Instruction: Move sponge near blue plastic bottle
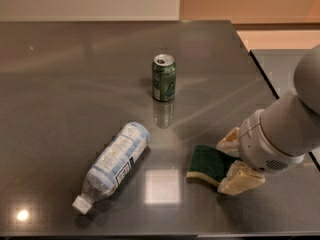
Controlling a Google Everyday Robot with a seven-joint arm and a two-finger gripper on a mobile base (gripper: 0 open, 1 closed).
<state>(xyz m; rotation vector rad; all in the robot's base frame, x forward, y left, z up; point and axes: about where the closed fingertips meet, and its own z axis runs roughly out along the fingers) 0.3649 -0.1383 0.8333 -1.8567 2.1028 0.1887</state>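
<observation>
I see sponge (207, 163): dk green top, pale yellow base, wavy edge, flat on table (60, 84) front-right | pincer (225, 165) closing across its right end | bottle (116, 163) lying on side, well apart to left

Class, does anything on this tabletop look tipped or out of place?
The blue plastic bottle lies on its side, front left, while the green can stands upright. The gripper sits at the sponge, right.
</observation>
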